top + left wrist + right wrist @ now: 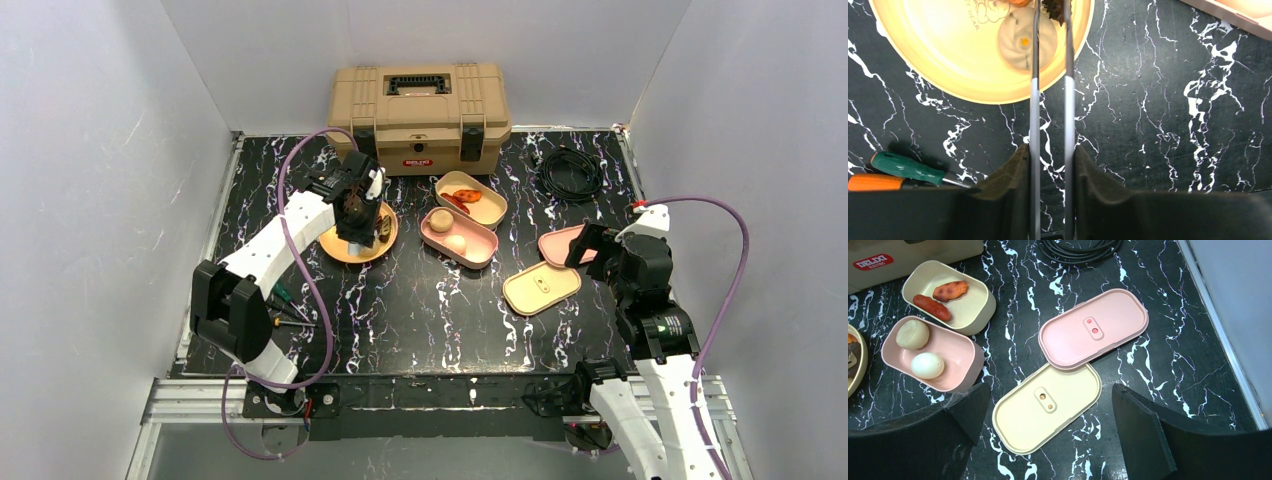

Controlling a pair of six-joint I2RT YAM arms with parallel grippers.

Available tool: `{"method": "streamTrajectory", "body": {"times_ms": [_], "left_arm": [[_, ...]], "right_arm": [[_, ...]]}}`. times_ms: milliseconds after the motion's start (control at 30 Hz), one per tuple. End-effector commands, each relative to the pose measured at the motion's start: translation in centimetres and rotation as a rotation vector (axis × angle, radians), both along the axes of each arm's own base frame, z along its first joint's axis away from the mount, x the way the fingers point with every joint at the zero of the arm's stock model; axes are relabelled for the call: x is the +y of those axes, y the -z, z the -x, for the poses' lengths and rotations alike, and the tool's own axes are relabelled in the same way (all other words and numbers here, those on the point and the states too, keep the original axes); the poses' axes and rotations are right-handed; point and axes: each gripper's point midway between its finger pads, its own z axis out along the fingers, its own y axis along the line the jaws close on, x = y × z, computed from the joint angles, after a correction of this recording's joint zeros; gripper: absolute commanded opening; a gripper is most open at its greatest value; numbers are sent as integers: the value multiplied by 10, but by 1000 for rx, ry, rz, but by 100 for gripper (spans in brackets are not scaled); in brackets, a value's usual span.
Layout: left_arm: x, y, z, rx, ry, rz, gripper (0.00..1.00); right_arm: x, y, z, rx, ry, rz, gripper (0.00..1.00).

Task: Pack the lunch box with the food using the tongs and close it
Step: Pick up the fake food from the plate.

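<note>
My left gripper (1051, 150) is shut on the metal tongs (1034, 100), whose two arms reach over the yellow plate (948, 60). A dark brown piece (1055, 9) sits between the arms at the view's top edge; the tips are cut off. A round bun (1020, 42) also lies on the plate. The pink lunch box tray (955, 357) holds a tan bun (912, 334) and a white egg (927, 365). The cream tray (973, 302) holds a sausage (931, 307) and an orange-red chunk (950, 290). My right gripper (1049, 390) hangs open over the pink lid, which lies beside the cream lid.
A tan toolbox (420, 115) stands at the back of the table. A coiled black cable (570, 172) lies at the back right. A green-handled screwdriver (908, 169) and an orange-handled one (873, 182) lie near the left arm. White walls close in both sides.
</note>
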Motion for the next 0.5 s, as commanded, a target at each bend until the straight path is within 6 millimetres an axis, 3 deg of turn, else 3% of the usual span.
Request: {"method": "streamTrajectory", "body": {"times_ms": [0,200,467], "left_arm": [[-1,-9,-3,-27,6,0,0],[1,-13,-4,-46,0,0,0],[10,-43,0,-160,-27,30,0]], "right_arm": [[0,-20,-6,-70,2,-9,100],[0,-20,-6,-69,1,-9,100],[1,-21,-5,-72,-1,-12,100]]}}
